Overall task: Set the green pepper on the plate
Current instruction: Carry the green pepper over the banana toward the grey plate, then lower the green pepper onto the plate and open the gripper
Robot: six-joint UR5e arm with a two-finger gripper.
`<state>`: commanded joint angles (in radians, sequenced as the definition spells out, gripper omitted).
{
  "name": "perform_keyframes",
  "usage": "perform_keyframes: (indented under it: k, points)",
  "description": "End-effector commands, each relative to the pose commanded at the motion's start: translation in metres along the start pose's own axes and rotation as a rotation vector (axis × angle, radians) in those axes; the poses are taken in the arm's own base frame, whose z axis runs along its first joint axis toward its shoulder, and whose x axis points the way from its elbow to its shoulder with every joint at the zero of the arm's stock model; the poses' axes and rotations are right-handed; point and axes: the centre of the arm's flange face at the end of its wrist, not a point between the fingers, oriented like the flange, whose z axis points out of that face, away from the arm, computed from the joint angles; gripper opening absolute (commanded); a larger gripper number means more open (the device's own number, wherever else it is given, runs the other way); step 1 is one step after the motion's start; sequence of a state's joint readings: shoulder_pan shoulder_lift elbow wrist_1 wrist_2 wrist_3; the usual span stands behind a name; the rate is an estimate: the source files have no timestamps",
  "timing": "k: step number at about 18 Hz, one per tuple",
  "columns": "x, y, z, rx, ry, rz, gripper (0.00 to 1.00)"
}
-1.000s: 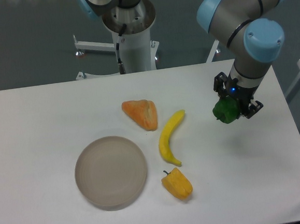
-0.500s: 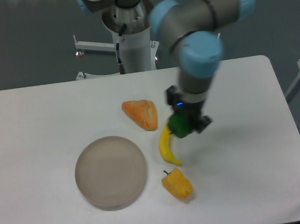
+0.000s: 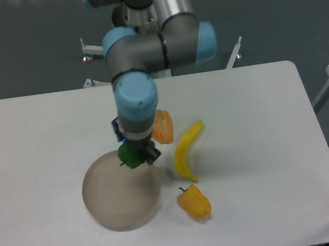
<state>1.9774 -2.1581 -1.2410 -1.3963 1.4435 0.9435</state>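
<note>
One pincer (image 3: 134, 155) clamps green pepper (image 3: 131, 157) above plate (image 3: 106, 210) far rim (no writing legible anywhere).

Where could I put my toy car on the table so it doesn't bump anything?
The whole left side of the table is bare, and so is the wide right side past the banana. The middle is crowded: plate, gripper holding the green pepper, orange piece, yellow pepper.

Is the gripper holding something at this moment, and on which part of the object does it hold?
Yes. The gripper holds the green pepper by its upper part, above the plate. The exact contact points are hidden.
</note>
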Motion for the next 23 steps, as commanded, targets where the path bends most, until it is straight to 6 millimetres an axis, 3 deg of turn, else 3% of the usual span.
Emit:
perform_keyframes:
  k: [4,6,10,15,17,19,23]
  points:
    - [-0.008,-0.009,0.024,0.005,-0.008,-0.022,0.41]
    - [-0.007,-0.016,0.027,0.023,-0.029,-0.026,0.50]
    - [-0.006,-0.019,0.028,0.026,-0.044,-0.026,1.00]
    - [-0.002,-0.015,-0.006,0.051,-0.085,-0.025,1.00]
    - [-0.014,0.006,-0.034,0.062,-0.126,-0.049,1.00]
    - [-0.045,0.048,-0.063,0.063,-0.169,-0.101,1.00]
    - [-0.086,0.114,-0.096,0.049,-0.218,-0.058,1.00]
